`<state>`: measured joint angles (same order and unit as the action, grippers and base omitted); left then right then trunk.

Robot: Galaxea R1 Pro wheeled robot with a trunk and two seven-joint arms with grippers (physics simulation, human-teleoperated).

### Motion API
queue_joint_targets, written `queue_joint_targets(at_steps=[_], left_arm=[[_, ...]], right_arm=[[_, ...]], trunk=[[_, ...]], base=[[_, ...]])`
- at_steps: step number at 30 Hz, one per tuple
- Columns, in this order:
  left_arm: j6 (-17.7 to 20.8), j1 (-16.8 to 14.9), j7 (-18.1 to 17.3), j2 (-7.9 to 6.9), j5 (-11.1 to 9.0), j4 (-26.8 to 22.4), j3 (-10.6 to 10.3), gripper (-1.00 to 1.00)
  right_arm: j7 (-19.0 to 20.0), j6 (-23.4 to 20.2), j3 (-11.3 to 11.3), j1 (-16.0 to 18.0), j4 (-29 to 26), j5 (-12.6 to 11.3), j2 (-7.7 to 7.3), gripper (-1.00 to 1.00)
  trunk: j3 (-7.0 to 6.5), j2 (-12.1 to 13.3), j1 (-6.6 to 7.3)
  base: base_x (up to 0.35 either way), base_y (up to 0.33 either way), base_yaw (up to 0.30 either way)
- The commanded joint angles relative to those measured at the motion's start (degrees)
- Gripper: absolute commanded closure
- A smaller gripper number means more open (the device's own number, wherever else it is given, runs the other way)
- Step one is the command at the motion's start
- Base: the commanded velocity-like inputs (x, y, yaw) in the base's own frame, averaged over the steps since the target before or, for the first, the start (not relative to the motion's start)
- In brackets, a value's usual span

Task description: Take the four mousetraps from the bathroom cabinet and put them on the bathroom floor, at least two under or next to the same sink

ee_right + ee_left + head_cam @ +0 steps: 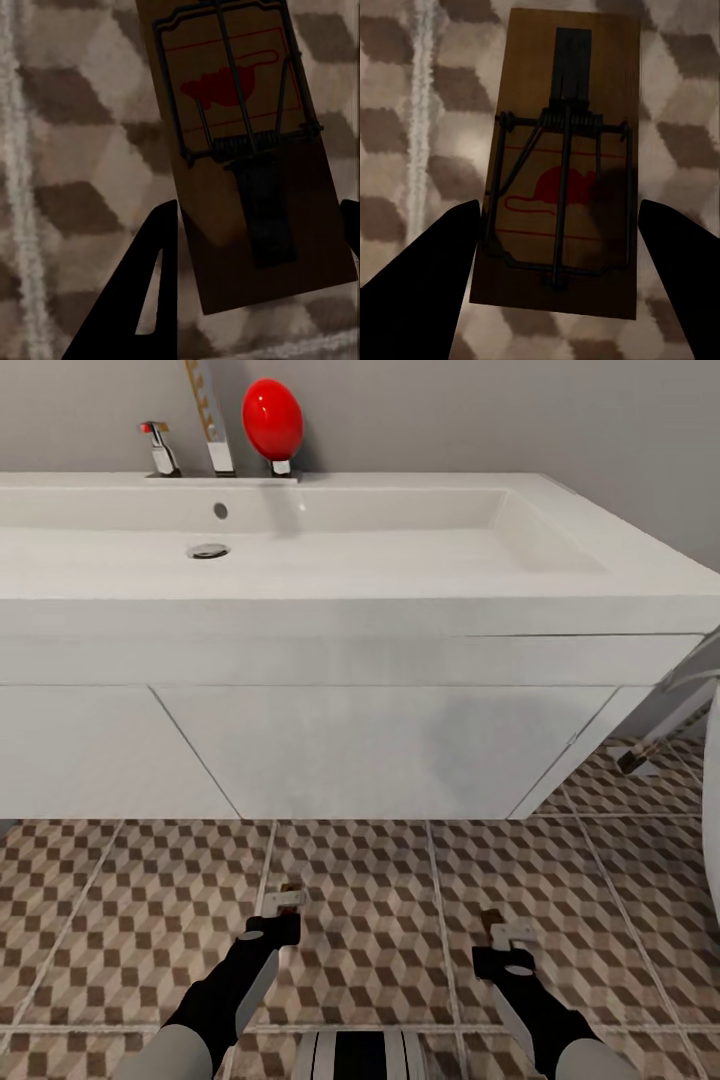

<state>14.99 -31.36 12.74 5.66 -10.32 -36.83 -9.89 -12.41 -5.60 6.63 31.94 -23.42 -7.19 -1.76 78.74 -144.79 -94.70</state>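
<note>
In front of the sink [420,595], each gripper [285,905] [500,932] gripped a trap [562,161] [244,150] by its stiff, light wooden edges.

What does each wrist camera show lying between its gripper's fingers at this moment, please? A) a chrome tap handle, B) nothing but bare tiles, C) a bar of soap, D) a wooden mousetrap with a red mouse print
D: the left wrist view shows a mousetrap with wire spring and red mouse print between the dark fingers, and the right wrist view shows another mousetrap, both above the bathroom floor.
</note>
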Motion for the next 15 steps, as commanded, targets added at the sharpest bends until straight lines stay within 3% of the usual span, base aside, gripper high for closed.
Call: queue_joint_targets(at_steps=[1, 5, 8, 15], left_arm=[[0.2, 0.0, 0.5, -0.06, -0.6, -0.1, -0.3, 1.00], [0.2, 0.0, 0.6, -0.11, -0.7, -0.1, -0.2, 1.00], [0.1, 0.0, 0.6, -0.17, -0.7, -0.1, -0.2, 1.00], [0.0, 0.0, 0.6, -0.23, -0.7, -0.1, -0.2, 1.00]], right_arm=[[-0.8, -0.5, 0.5, 0.2, -0.5, -0.7, -0.01, 1.00], [-2.1, -1.6, 0.5, 1.7, -1.8, -0.7, 0.17, 1.00], [-2.5, -1.9, 0.5, 3.2, -2.2, -0.8, 1.12, 1.00], [-2.7, -1.6, 0.7, 3.8, -2.9, -0.7, 2.35, 1.00]], trunk=[[0.27, 0.0, -0.01], [0.27, 0.0, -0.01], [0.27, 0.0, -0.01], [0.27, 0.0, -0.01]], base=[[0.000, 0.000, 0.000], [0.000, 0.000, 0.000], [0.000, 0.000, 0.000], [0.000, 0.000, 0.000]])
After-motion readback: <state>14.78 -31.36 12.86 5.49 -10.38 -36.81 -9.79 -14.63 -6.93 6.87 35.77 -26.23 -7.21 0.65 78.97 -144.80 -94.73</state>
